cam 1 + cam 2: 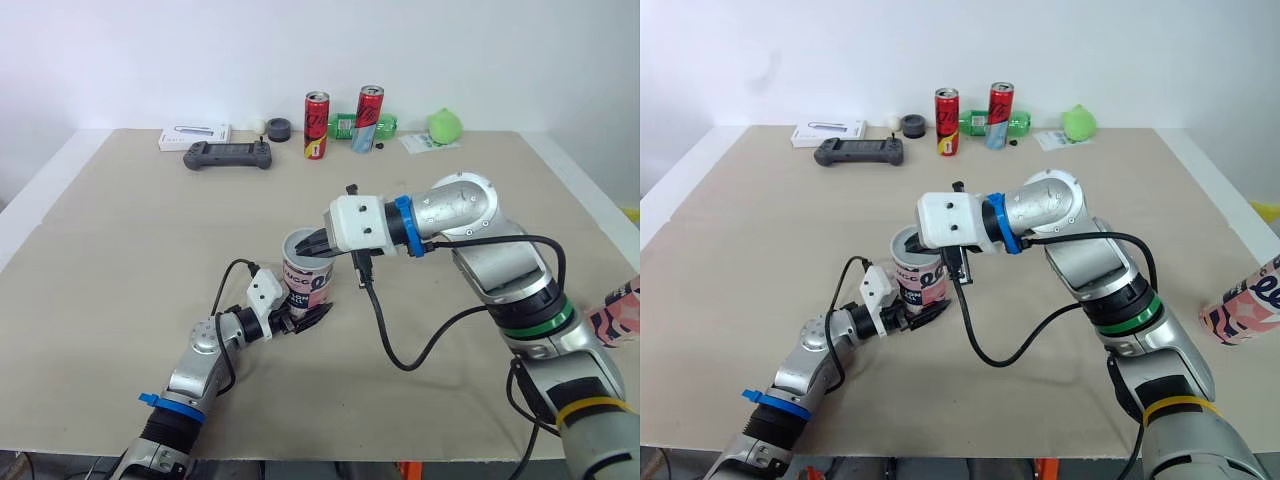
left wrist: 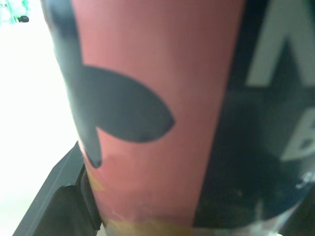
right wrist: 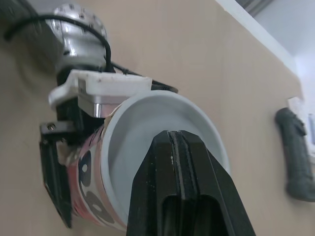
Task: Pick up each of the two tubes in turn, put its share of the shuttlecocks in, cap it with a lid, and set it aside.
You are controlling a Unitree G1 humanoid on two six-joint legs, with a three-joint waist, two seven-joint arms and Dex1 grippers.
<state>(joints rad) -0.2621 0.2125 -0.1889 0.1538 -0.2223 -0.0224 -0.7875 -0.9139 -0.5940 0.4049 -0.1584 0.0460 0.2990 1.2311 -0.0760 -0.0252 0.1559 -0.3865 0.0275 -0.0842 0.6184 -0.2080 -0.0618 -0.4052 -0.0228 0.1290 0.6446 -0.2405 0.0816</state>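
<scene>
So the left gripper (image 1: 298, 318) is clamped around the bottom of the pink-and-black tube (image 1: 308, 278), which stands upright, mouth capped. The right gripper (image 1: 312, 243) sits right at that mouth, fingers pressed together. The other tube (image 1: 1243, 305) lies well off beyond the right arm.

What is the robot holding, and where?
The left gripper clamps the tube low on its side; the right gripper, jaws shut at the tube's rim, holds nothing.

Tan table (image 1: 120, 300); along far edge, L to R: white box (image 1: 195, 136), blk controller (image 1: 227, 155), white ball (image 1: 259, 125), blk ring (image 1: 278, 129), red can (image 1: 317, 125), 2nd red can (image 1: 367, 118), green bottle (image 1: 343, 127) lying, green lump (image 1: 444, 125).
</scene>
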